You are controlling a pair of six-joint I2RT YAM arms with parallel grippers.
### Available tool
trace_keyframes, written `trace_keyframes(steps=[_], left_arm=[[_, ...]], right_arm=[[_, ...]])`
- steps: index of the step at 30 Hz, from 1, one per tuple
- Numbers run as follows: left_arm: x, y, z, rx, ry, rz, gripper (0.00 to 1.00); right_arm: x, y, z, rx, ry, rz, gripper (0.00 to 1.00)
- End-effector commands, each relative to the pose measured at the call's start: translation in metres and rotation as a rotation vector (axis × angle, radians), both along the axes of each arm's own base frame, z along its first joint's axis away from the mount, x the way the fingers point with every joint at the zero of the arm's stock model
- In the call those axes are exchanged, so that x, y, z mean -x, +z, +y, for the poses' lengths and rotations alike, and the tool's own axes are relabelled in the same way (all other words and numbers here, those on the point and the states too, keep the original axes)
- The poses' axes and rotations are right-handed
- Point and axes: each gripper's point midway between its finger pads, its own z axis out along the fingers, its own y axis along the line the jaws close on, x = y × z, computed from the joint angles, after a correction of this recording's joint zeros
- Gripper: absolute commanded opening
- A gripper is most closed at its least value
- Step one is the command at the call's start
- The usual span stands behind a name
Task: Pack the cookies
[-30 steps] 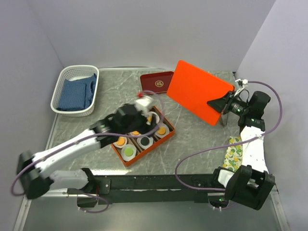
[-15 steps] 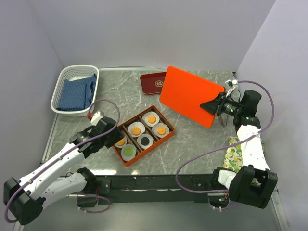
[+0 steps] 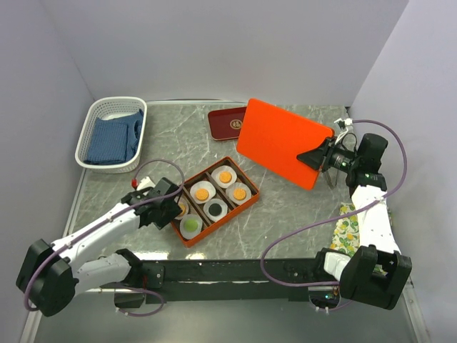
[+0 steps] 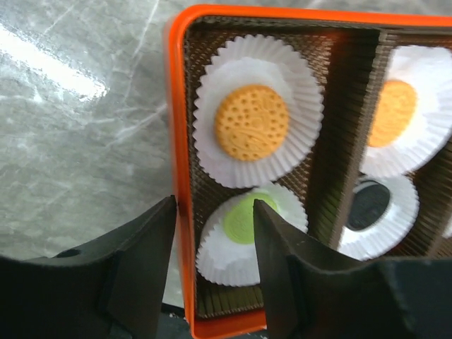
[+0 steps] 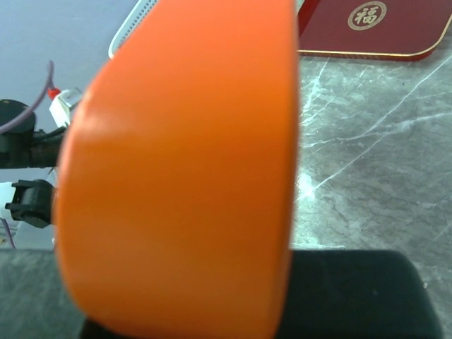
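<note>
Cookies (image 3: 225, 176), where do they lie?

All six sit in white paper cups (image 4: 307, 106), two to each compartment of the orange box (image 4: 176, 141) in the middle of the marble table (image 3: 285, 214). From above, the left-end orange one is half hidden under the left arm's head.

And the left gripper (image 4: 213, 208)?

Jaws apart, astride the box's outer wall. One finger is outside it and the other is inside, over the cup of the green cookie (image 4: 240, 220), with the black cookie (image 4: 369, 205) in the next compartment.

The right gripper (image 3: 319, 158)?

Clamped on the edge of the orange lid (image 3: 278, 139), which hangs tilted above the table, apart from the box and overlapping the red tray (image 3: 225, 123).
</note>
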Motion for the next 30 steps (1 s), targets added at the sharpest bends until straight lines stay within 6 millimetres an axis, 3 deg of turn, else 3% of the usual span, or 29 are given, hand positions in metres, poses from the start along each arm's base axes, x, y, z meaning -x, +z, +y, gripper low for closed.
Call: trace_keyframes(steps=[1, 4, 5, 11, 15, 19, 24, 27, 28, 30], left_arm=[[-0.008, -0.008, 0.000, -0.015, -0.004, -0.002, 0.52], [-0.013, -0.015, 0.001, -0.041, -0.037, 0.018, 0.42], [-0.015, -0.018, 0.002, -0.055, -0.043, 0.031, 0.34], [-0.054, -0.004, -0.009, -0.173, -0.265, -0.008, 0.05], [-0.084, 0.004, -0.015, -0.293, -0.411, -0.001, 0.01], [-0.120, 0.012, -0.014, -0.399, -0.484, -0.008, 0.01], [-0.157, 0.016, -0.036, -0.353, -0.597, -0.035, 0.03], [-0.169, 0.015, -0.038, -0.321, -0.600, -0.023, 0.20], [-0.174, 0.019, -0.036, -0.305, -0.587, -0.034, 0.35], [-0.179, 0.024, -0.036, -0.273, -0.576, -0.061, 0.47]], right_arm=[[-0.004, 0.035, 0.003, 0.031, 0.032, -0.130, 0.00], [-0.002, 0.037, 0.003, 0.031, 0.035, -0.135, 0.00], [-0.002, 0.038, 0.003, 0.030, 0.036, -0.137, 0.00], [0.003, 0.048, 0.006, 0.036, 0.052, -0.165, 0.00], [0.007, 0.055, 0.009, 0.039, 0.082, -0.182, 0.00], [0.013, 0.058, 0.015, 0.036, 0.126, -0.187, 0.00], [0.023, 0.059, 0.024, 0.009, 0.187, -0.180, 0.00], [0.026, 0.055, 0.031, -0.003, 0.215, -0.162, 0.00], [0.028, 0.054, 0.032, -0.006, 0.222, -0.160, 0.00], [0.031, 0.053, 0.038, -0.014, 0.245, -0.151, 0.00]])
